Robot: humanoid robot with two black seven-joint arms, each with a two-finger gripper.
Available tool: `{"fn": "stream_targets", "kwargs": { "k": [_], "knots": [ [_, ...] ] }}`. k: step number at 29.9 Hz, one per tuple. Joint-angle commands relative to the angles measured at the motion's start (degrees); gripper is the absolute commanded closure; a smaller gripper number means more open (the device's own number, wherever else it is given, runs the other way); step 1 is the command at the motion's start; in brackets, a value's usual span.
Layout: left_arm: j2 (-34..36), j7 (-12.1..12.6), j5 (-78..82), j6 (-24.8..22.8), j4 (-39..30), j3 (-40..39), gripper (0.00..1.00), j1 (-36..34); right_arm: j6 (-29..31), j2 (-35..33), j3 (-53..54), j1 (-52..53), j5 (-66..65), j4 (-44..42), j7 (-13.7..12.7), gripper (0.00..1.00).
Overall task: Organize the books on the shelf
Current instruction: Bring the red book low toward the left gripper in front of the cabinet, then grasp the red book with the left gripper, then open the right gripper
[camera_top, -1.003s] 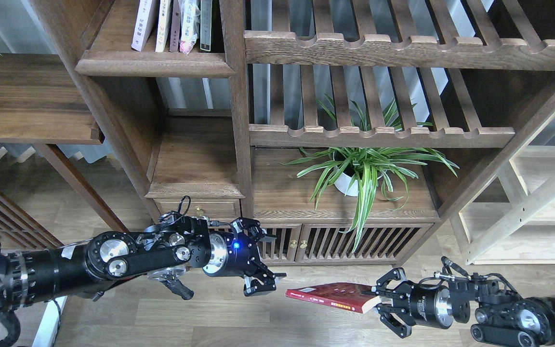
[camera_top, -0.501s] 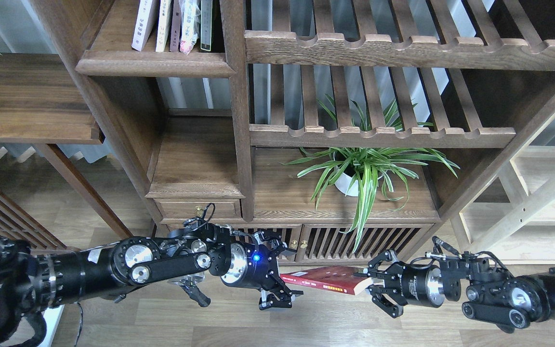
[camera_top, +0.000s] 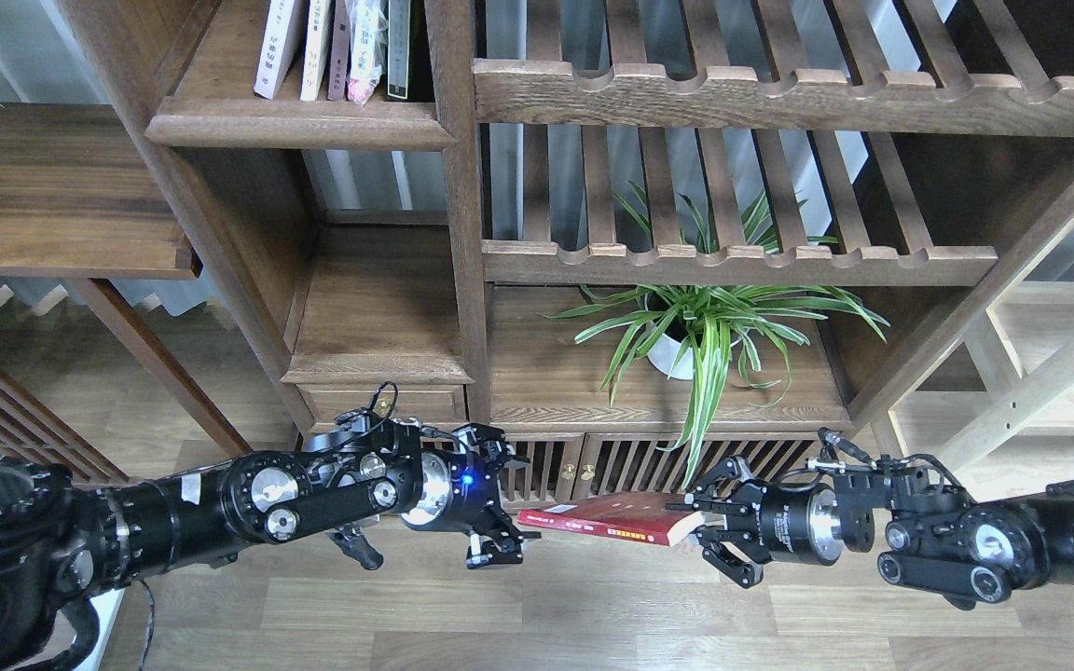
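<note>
The red book (camera_top: 613, 518) hangs flat above the wood-plank floor (camera_top: 537, 615), before the dark-brown shelving unit (camera_top: 462, 280). Your right gripper (camera_top: 719, 531) is clamped on its right end; your left gripper (camera_top: 498, 503), fingers apart, flanks its left end.

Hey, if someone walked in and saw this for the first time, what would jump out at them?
Probably the red book, held flat in mid-air low in the middle between two black arms: the right gripper clamps its right end while the left gripper sits open at its left end. Next, the green spider plant on the cabinet behind, and the row of books standing on the shelf at upper left.
</note>
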Motion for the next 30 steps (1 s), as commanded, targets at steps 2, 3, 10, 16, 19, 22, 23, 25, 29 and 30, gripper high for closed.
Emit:
{"fn": "stream_targets", "kwargs": {
  "k": [2, 3, 10, 16, 19, 22, 23, 25, 29, 30],
  "knots": [
    [0.00, -0.20, -0.09, 0.14, 0.74, 0.09, 0.14, 0.04, -0.01, 0.14, -0.09, 0.63, 0.00, 0.25, 0.00, 0.97],
    [0.00, -0.20, -0.09, 0.23, 0.74, 0.09, 0.14, 0.04, -0.01, 0.14, -0.09, 0.81, 0.00, 0.52, 0.00, 0.97],
    [0.00, -0.20, -0.18, 0.40, 0.57, -0.08, 0.14, 0.04, 0.08, 2.33, -0.09, 4.14, 3.86, 1.31, 0.00, 0.97],
    [0.00, -0.20, -0.18, 0.58, 0.57, -0.35, 0.14, 0.04, 0.08, 5.85, -1.50, 7.48, 6.77, 1.31, 0.00, 0.96],
    [0.00, -0.11, -0.18, 0.67, 0.48, -0.61, 0.14, 0.04, 0.08, 7.08, -2.20, 8.28, 7.29, 1.31, 0.00, 0.96],
    [0.00, -0.02, -0.18, 1.02, 0.39, -0.79, 0.14, 0.04, 0.08, 8.22, -2.73, 8.37, 7.38, 1.31, 0.00, 0.96],
    [0.00, -0.02, -0.18, 1.19, 0.39, -0.79, 0.14, 0.04, 0.08, 8.66, -3.08, 8.37, 7.47, 1.22, 0.00, 0.96],
    [0.00, -0.02, -0.09, 1.55, 0.39, -0.79, 0.15, 0.04, 0.08, 9.37, -3.34, 8.46, 7.47, 1.22, 0.00, 0.96],
    [0.00, -0.37, -0.09, 2.34, 0.22, -0.79, 0.20, 0.04, 0.08, 9.46, -3.34, 8.72, 7.47, 1.22, 0.00, 0.96],
    [0.00, -0.64, -0.09, 2.51, 0.22, -0.79, 0.21, 0.04, 0.08, 9.46, -3.34, 8.72, 7.47, 1.22, 0.00, 0.96]
  ]
}}
